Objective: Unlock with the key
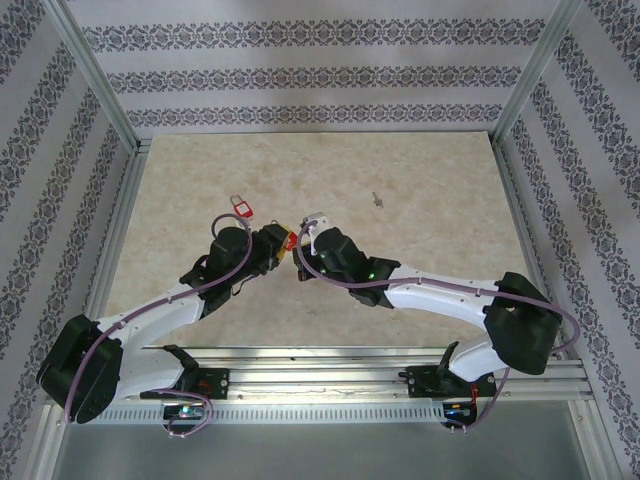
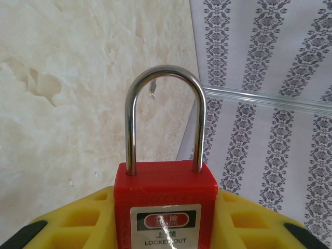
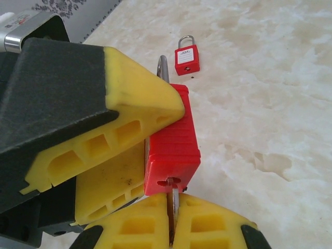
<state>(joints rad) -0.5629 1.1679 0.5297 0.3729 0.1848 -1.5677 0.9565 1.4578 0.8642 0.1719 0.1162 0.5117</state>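
My left gripper (image 2: 166, 220) is shut on a red padlock (image 2: 166, 187) labelled "LOCKED OUT", clamped between its yellow fingers (image 2: 88, 218). The steel shackle (image 2: 166, 70) points away from the wrist with both legs seated in the body. My right gripper (image 3: 175, 205) is shut on a thin metal key (image 3: 175, 194). The key's tip sits in the keyhole on the underside of the padlock (image 3: 174, 150). Seen from above, the left gripper (image 1: 283, 243) and the right gripper (image 1: 303, 250) meet nose to nose above the middle of the table.
A second red padlock (image 1: 241, 206) lies on the marble tabletop (image 1: 420, 230) just beyond the left gripper; it is also in the right wrist view (image 3: 187, 56). A small metal piece (image 1: 377, 199) lies farther right. Patterned walls and aluminium posts enclose the table.
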